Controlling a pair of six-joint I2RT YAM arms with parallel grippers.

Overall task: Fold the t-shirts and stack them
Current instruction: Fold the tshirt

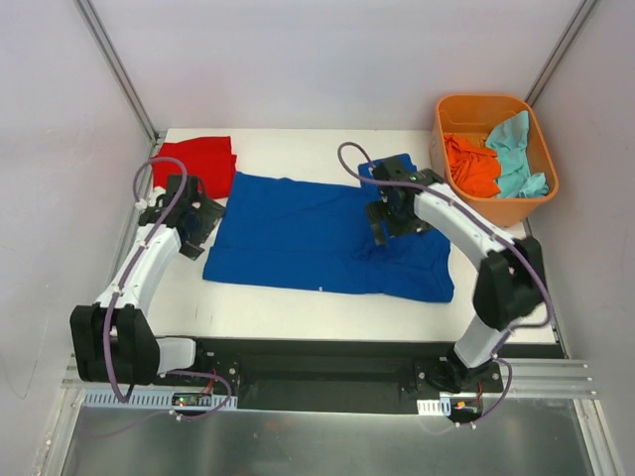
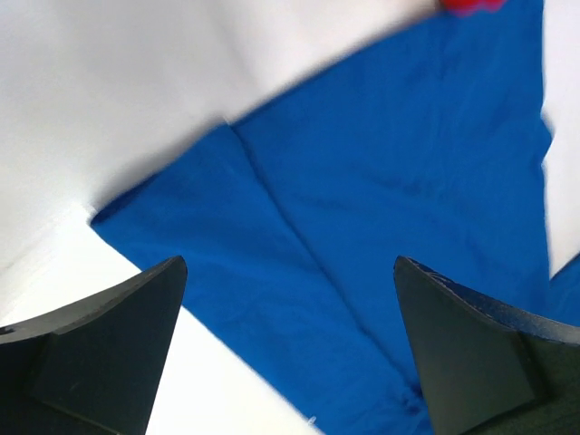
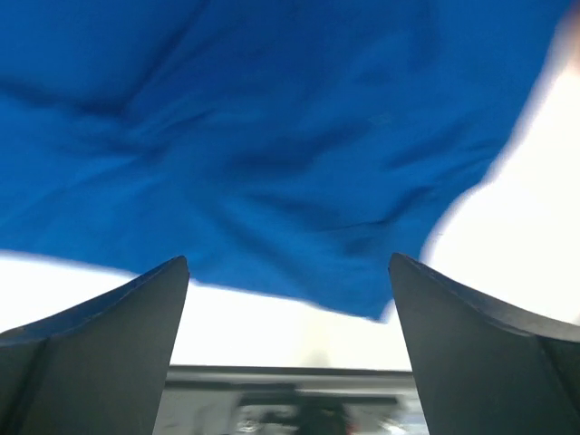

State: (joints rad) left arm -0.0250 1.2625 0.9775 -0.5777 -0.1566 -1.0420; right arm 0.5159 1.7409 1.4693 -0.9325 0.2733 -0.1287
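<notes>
A royal-blue t-shirt (image 1: 317, 233) lies spread flat across the white table. It also fills the left wrist view (image 2: 381, 199) and the right wrist view (image 3: 272, 136). A folded red t-shirt (image 1: 201, 162) lies at the back left; a sliver of it shows in the left wrist view (image 2: 467, 5). Orange (image 1: 471, 164) and teal (image 1: 514, 151) shirts lie crumpled in the tub. My left gripper (image 1: 203, 223) is open and empty at the blue shirt's left edge (image 2: 288, 272). My right gripper (image 1: 389, 220) is open and empty above the shirt's right part (image 3: 288, 272).
A rigid orange plastic tub (image 1: 541, 193) stands at the back right corner. Grey walls enclose the table on three sides. A black rail (image 1: 327, 362) with the arm bases runs along the near edge.
</notes>
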